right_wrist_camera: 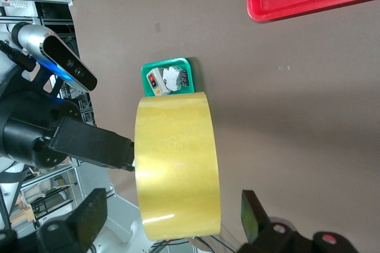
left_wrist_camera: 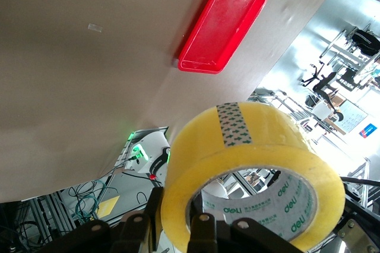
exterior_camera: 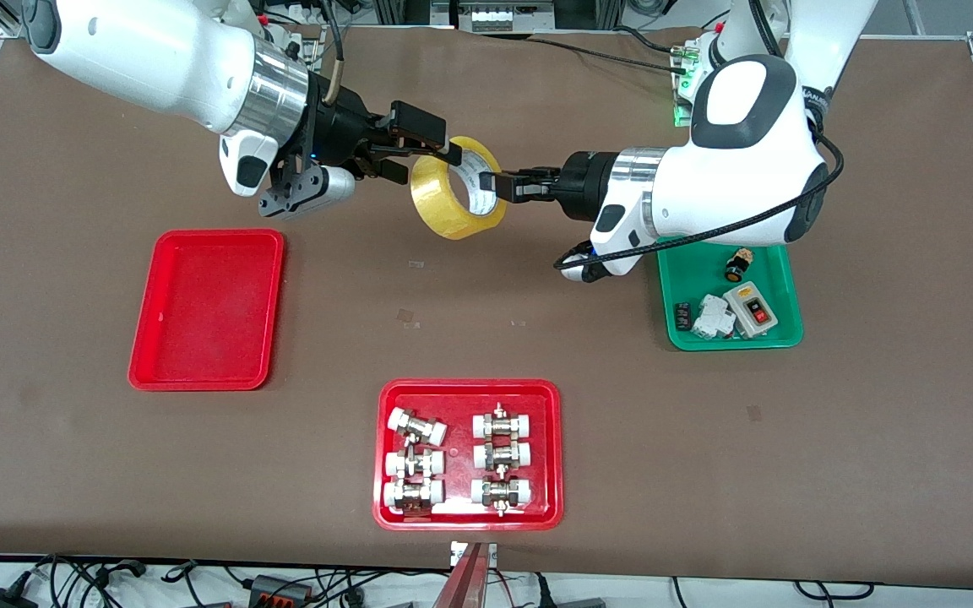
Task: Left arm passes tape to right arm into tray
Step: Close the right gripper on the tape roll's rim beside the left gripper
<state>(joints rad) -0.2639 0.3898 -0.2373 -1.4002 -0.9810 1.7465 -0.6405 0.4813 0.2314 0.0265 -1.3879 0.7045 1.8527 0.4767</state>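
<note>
The yellow tape (exterior_camera: pixel 453 201) hangs in the air over the table's middle, between the two arms. My left gripper (exterior_camera: pixel 493 186) is shut on the roll's wall, one finger outside and one in the core; in the left wrist view the tape (left_wrist_camera: pixel 249 164) fills the space at my left gripper (left_wrist_camera: pixel 175 217). My right gripper (exterior_camera: pixel 429 156) is open and straddles the roll; in the right wrist view the tape (right_wrist_camera: pixel 175 170) sits between its spread fingers (right_wrist_camera: pixel 89 217) with gaps on both sides. The plain red tray (exterior_camera: pixel 199 338) lies toward the right arm's end and also shows in the left wrist view (left_wrist_camera: pixel 222 21).
A red tray (exterior_camera: pixel 470 390) with several white-capped metal fittings lies nearest the front camera; its corner shows in the right wrist view (right_wrist_camera: pixel 309 3). A green tray (exterior_camera: pixel 782 338) with small electrical parts sits under the left arm and shows in the right wrist view (right_wrist_camera: pixel 169 78).
</note>
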